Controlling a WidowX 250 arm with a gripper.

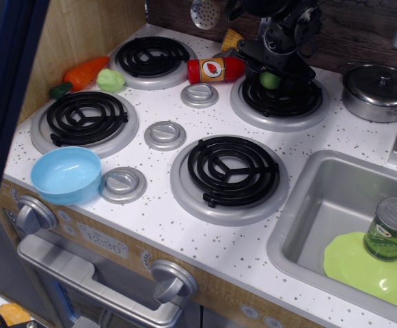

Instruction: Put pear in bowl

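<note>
1. Lower right of frame: sink holding lime plate with green can on it. Not task items.
2. Lower left: blue bowl, upright, empty, at front edge of table, just beside a silver knob.
3. Centre: front burner bare, between bowl and far burner.
4. Upper left: carrot and bumpy green lump touching; lump is a likely mix-up with the target.
5. Upper right: hand clenched on pear, held just above far-right burner; red bottle just beside, pot near.
6. Risks, judged: smooth round pear could slip from pinch during long carry to lower left; a low path could clip bottle or knobs; an early drop rolls off table; off-centre release could tip light bowl at edge.
</note>
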